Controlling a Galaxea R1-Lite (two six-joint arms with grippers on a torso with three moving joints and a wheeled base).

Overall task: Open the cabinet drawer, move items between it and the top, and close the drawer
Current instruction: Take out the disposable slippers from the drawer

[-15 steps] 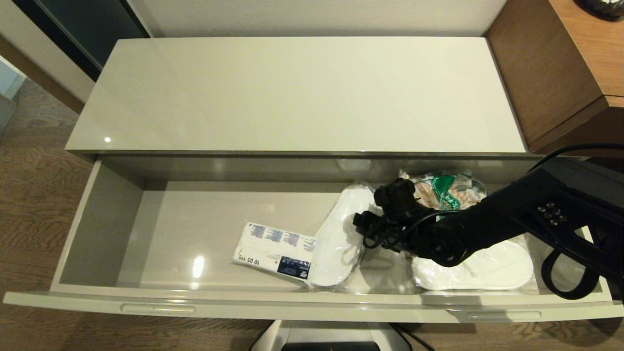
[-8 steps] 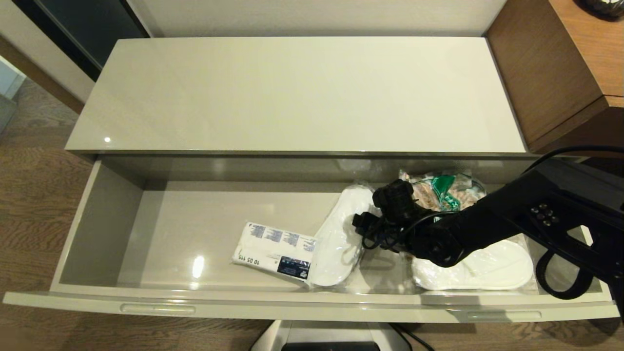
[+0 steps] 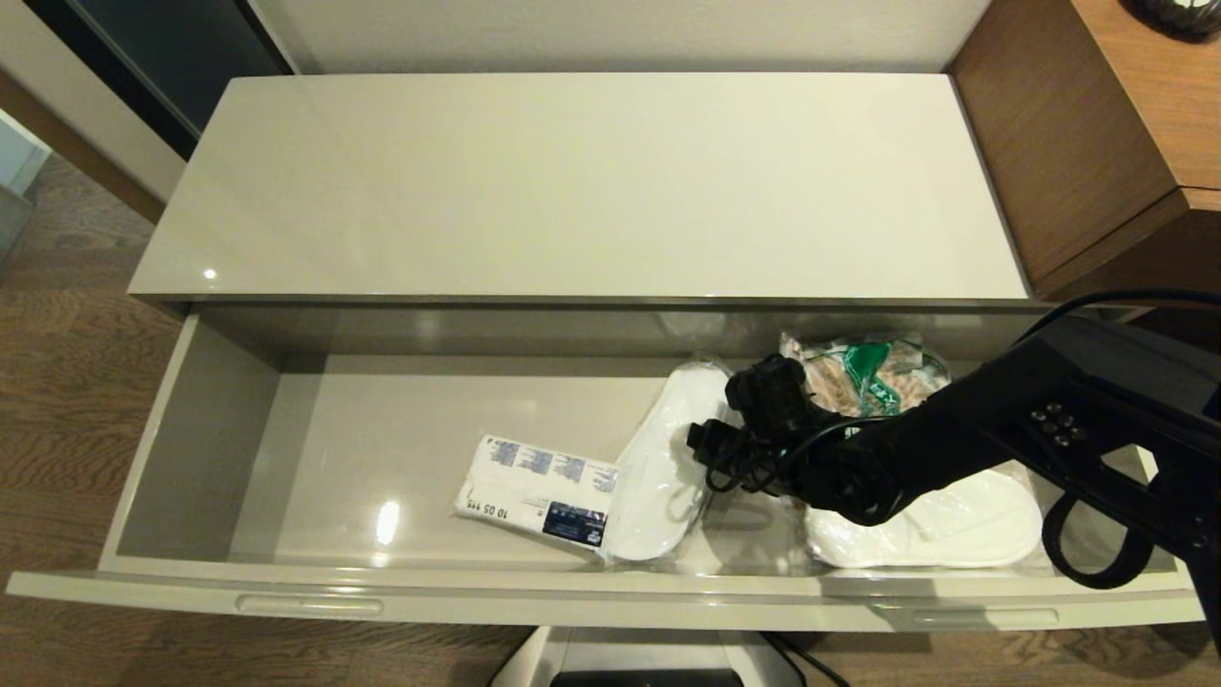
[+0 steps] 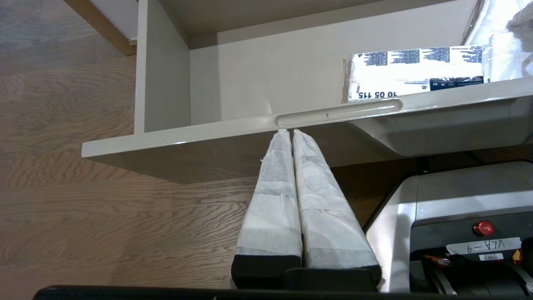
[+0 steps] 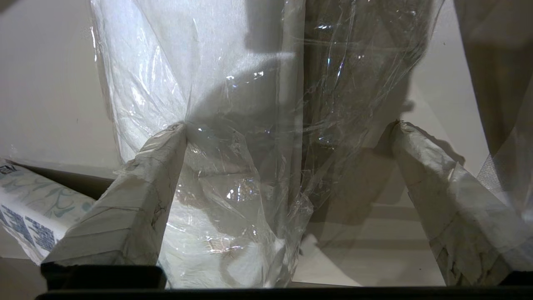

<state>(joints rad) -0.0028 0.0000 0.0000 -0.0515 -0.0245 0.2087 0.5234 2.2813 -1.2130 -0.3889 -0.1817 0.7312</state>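
In the head view the right arm [image 3: 954, 448] covers part of the second slipper [image 3: 954, 534] and the bag [image 3: 873, 374] behind it. The right gripper's fingertips are hidden under its wrist. The left gripper [image 4: 290, 132] is out of that view entirely.

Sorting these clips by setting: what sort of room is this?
Probably a hotel room: wrapped white slippers and a tissue packet lie in a glossy cabinet drawer, with wood floor around.
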